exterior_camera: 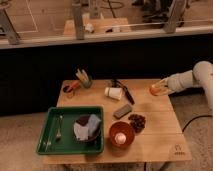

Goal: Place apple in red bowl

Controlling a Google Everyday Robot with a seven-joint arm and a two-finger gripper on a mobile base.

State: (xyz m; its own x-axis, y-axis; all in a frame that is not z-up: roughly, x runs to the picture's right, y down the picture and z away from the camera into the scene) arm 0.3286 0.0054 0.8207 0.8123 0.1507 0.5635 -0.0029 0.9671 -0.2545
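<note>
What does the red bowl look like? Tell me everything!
The red bowl is round, reddish-orange like clay, upright near the table's front edge. A white egg-like ball lies inside it. The green tray sits to its left, a dark brown pile behind on its right; whether they touch is unclear. The hand is away, at the table's right edge.

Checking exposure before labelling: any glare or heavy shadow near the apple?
Camera view: no apple at the gripper, just its orange fingertips, lit warmly by the table's right edge; black band behind the table; red bowl evenly lit.
</note>
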